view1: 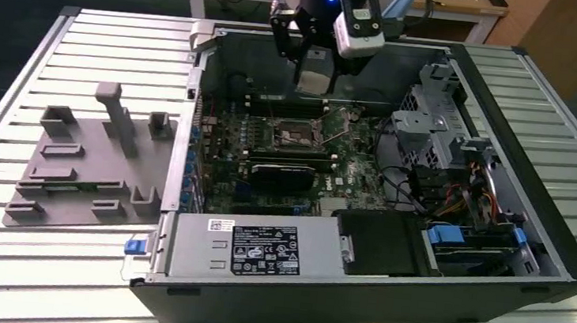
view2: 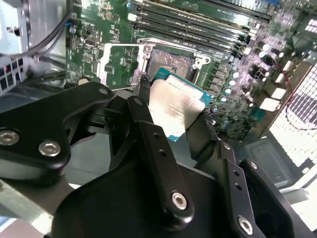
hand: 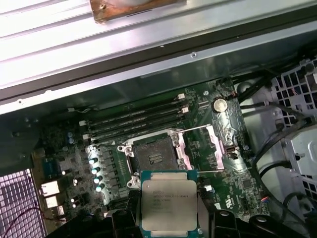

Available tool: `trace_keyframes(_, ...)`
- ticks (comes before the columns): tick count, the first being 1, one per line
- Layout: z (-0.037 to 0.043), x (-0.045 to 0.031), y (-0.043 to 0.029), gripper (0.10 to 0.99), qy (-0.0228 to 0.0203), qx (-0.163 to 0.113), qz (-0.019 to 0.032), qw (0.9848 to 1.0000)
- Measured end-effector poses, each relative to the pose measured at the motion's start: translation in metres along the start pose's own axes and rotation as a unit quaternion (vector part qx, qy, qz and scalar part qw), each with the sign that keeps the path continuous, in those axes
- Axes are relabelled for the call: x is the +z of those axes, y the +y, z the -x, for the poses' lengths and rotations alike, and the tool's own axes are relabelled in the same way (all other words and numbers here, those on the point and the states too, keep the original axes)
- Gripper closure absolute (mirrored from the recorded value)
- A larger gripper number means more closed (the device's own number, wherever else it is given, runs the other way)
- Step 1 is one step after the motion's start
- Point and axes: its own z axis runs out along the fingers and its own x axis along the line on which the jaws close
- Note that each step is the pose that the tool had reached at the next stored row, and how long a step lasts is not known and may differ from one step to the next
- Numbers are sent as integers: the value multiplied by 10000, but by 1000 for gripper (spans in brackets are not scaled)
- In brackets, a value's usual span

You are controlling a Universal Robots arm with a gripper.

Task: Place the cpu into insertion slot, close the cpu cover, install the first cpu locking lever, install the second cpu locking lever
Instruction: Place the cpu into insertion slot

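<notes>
My gripper [view1: 314,81] hangs inside the open computer case, above the motherboard's far side, shut on the cpu [hand: 168,203]. The chip is a flat square with a silvery-grey top on a green edge, held by its two sides between the black fingers [view2: 148,129]. In both wrist views the chip [view2: 176,106] floats above the board, short of the insertion slot [hand: 153,156] and not touching it. The slot [view2: 171,64] is bare, its contacts showing. The cpu cover [hand: 198,146] is swung open to one side of the slot, seen again as a silvery frame [view2: 116,62].
Memory slots [hand: 138,121] run along one side of the socket [view1: 296,137]. A black card [view1: 281,178] lies nearer the front, then the power supply [view1: 248,249]. A drive cage [view1: 430,127] with cables stands at the exterior view's right. A grey fixture [view1: 87,166] sits outside the case, left.
</notes>
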Motion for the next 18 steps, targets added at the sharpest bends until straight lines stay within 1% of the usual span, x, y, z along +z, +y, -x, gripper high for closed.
trace_keyframes(5,-11,41,-6,549,-21,314,-2,9995)
trace_keyframes(9,-23,72,-12,549,-37,567,1,9984)
trace_keyframes(12,-29,93,-15,549,-50,769,3,9970)
trace_keyframes(15,-35,114,-18,549,-63,986,5,9951)
trace_keyframes(18,-41,136,-22,549,-76,1192,7,9928)
